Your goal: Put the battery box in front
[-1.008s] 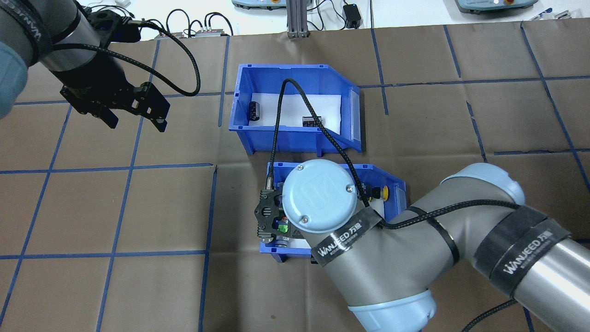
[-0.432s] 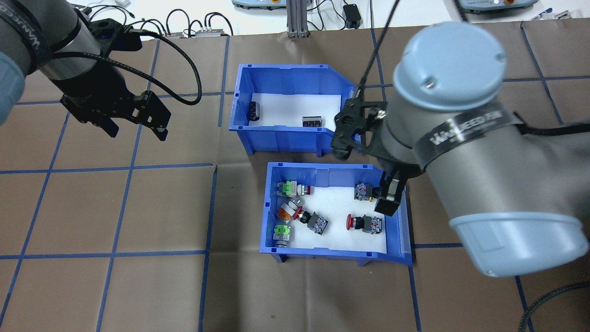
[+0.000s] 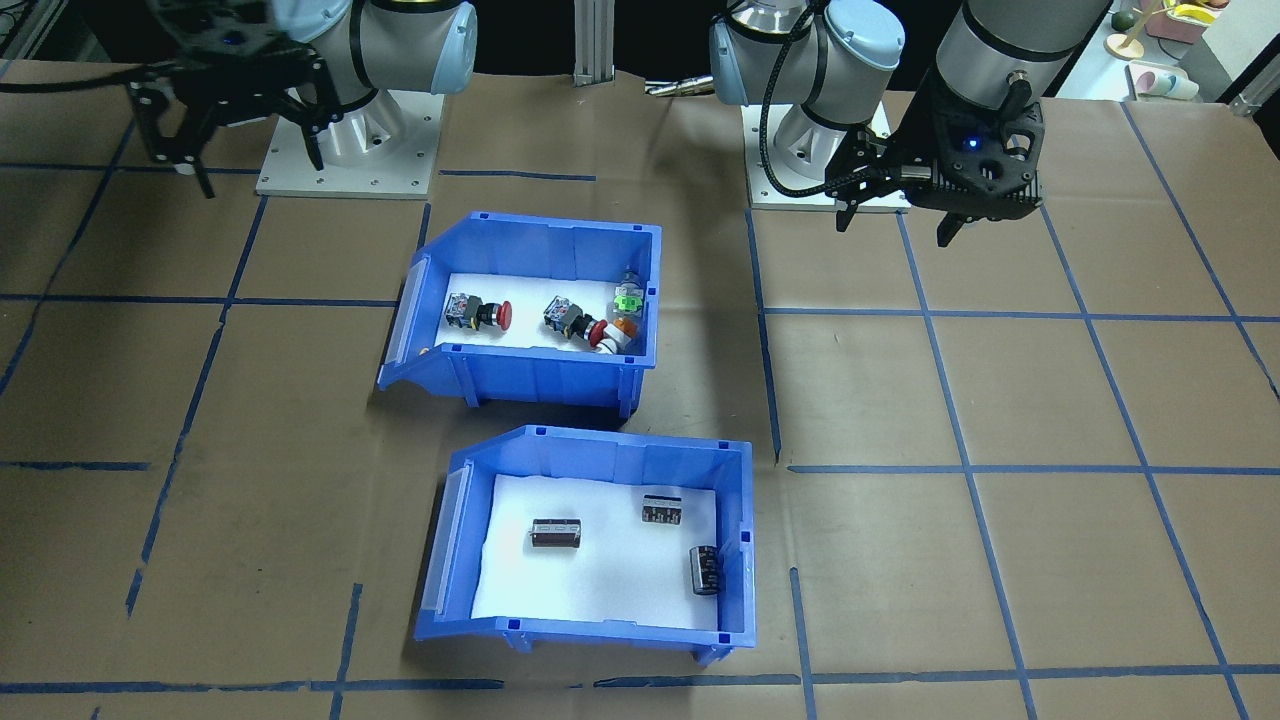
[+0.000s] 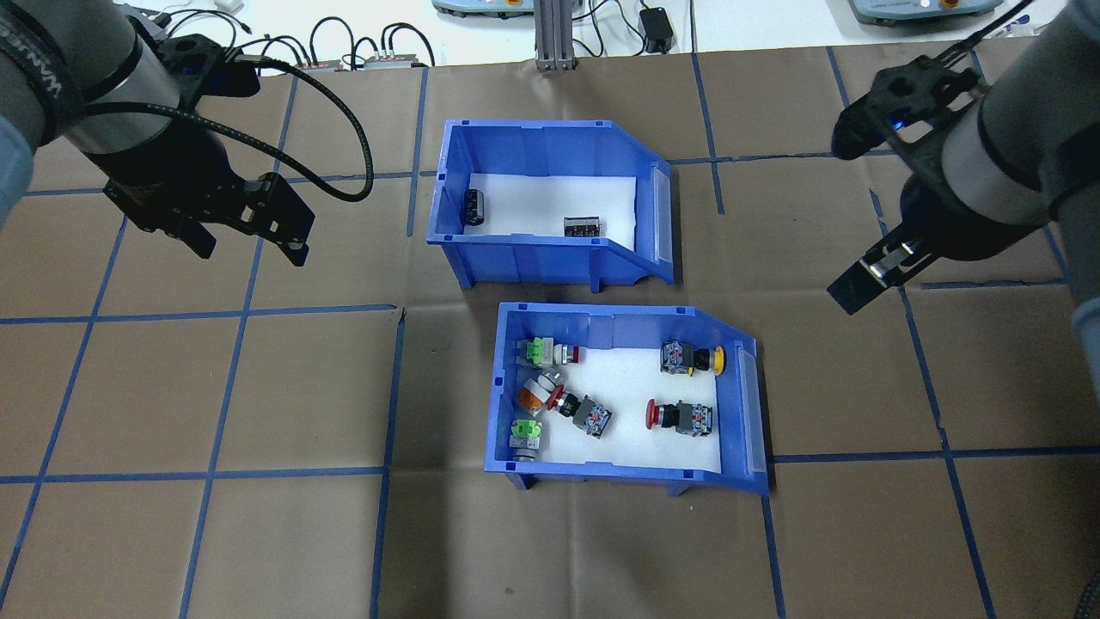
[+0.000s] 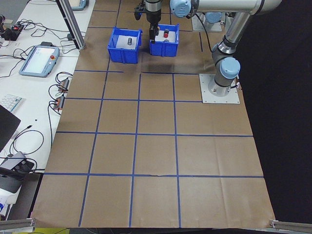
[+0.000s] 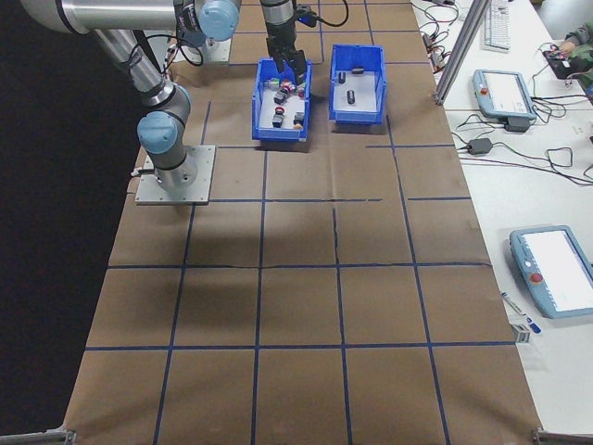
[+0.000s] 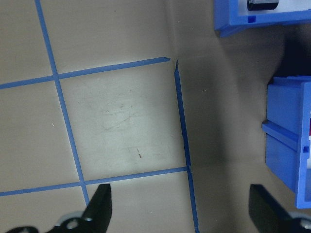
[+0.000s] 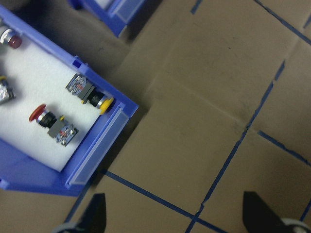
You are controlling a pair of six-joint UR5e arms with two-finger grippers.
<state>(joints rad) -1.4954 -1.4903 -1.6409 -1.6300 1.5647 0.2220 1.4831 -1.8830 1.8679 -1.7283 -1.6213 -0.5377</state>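
Both spread pincers hover apart from the blue foam-lined battery box (image 4: 550,206) holding dark cylinders.

The right gripper (image 4: 868,279), a black two-finger tool on the grey arm, no longer hangs over the blue plastic bin of coloured push-button switches (image 4: 501,387). It has swung up and away, past that bin's open end, and now hovers well off to its far side with fingers spread. The bin's whole white-lined interior is now uncovered.
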